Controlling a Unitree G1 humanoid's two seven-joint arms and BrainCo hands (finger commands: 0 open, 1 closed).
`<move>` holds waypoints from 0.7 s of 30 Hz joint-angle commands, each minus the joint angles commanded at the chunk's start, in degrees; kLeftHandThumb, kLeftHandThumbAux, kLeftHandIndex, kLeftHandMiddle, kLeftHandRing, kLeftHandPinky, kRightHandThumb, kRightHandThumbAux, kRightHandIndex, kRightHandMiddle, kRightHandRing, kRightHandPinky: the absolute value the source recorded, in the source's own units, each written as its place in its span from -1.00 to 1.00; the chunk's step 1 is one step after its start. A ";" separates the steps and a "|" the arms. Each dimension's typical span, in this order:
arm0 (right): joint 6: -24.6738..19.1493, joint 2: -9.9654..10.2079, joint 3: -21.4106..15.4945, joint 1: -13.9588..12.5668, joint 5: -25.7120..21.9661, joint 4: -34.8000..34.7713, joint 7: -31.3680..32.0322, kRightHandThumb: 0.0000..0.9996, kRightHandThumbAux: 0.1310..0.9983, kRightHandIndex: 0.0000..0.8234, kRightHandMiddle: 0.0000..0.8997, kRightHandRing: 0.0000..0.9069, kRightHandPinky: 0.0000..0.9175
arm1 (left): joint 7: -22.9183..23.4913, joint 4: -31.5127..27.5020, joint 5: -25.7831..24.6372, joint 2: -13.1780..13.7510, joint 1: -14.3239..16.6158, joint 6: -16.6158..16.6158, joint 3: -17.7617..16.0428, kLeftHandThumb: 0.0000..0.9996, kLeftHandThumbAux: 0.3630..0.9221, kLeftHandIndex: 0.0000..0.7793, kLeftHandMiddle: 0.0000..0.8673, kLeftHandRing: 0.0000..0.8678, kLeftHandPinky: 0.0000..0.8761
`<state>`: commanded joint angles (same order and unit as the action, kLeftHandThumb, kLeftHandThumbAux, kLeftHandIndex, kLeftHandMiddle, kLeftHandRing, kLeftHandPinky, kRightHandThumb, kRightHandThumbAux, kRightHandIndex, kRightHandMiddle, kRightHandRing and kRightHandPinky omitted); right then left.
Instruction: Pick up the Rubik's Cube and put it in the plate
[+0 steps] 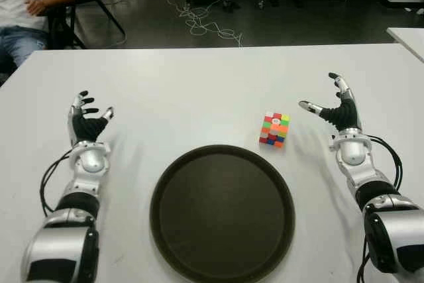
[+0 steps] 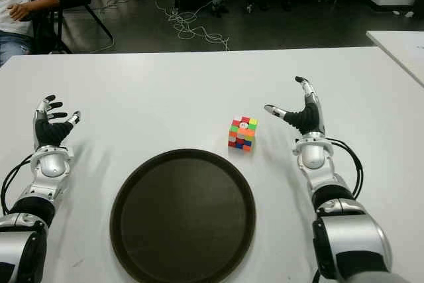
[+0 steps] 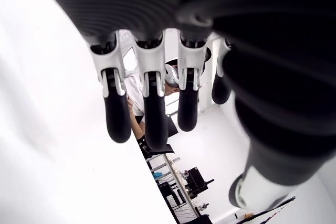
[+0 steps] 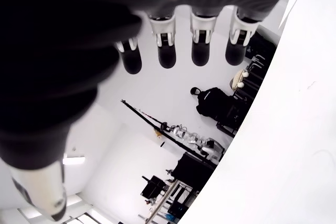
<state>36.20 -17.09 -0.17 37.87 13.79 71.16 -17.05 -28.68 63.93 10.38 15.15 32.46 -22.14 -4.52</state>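
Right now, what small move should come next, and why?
Probably slide the right hand toward the Rubik's Cube: it shows open beside the cube, not touching it. The plate holds nothing, and the left hand shows open, far across the table.

one Rubik's Cube, one plate, two hands, perhaps one person

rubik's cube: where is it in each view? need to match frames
Left eye view: Rubik's Cube right of centre, just beyond the plate rim.
Right eye view: cube near centre, same spot.
Left wrist view: not in it.
Right wrist view: not in it.
Shared landmark: the open right hand, to the cube's right.
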 joint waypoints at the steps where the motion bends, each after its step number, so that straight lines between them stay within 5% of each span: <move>1: 0.13 -0.11 0.12 -0.07 0.12 -0.09 0.27 -1.00 0.22 -0.72 -0.86 -0.89 -0.88 | -0.16 -0.02 0.05 -0.10 0.02 0.02 0.05 -0.87 0.53 -0.59 -0.42 -0.27 -0.02; 12: 1.86 -1.22 1.47 -0.69 0.73 -1.46 3.85 -1.00 0.22 -0.78 -0.90 -0.95 -0.94 | -1.18 -0.06 0.10 -0.74 0.13 0.36 0.28 -0.92 0.54 -0.64 -0.34 -0.16 0.07; 14: 2.34 -1.40 1.48 -0.78 0.60 -1.73 4.40 -1.00 0.26 -0.79 -0.89 -0.95 -0.93 | -1.01 -0.10 -0.15 -0.87 0.15 0.49 0.12 -0.90 0.53 -0.64 -0.23 -0.06 0.16; 16: 3.01 -1.54 1.43 -0.86 0.38 -2.15 5.18 -1.00 0.33 -0.80 -0.89 -0.95 -0.93 | -0.75 -0.09 -0.51 -0.97 0.18 0.68 -0.13 -0.88 0.52 -0.66 0.06 0.24 0.46; 21: 4.29 -1.41 1.36 -0.89 -0.23 -4.20 7.13 -1.00 0.42 -0.83 -0.91 -0.98 -0.96 | -0.09 -0.02 -1.28 -1.04 0.30 1.00 -0.69 -0.78 0.44 -0.65 0.27 0.48 0.55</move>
<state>40.48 -18.50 1.19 36.98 13.56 66.96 -9.92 -28.77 63.92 9.10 14.11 32.76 -21.14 -5.21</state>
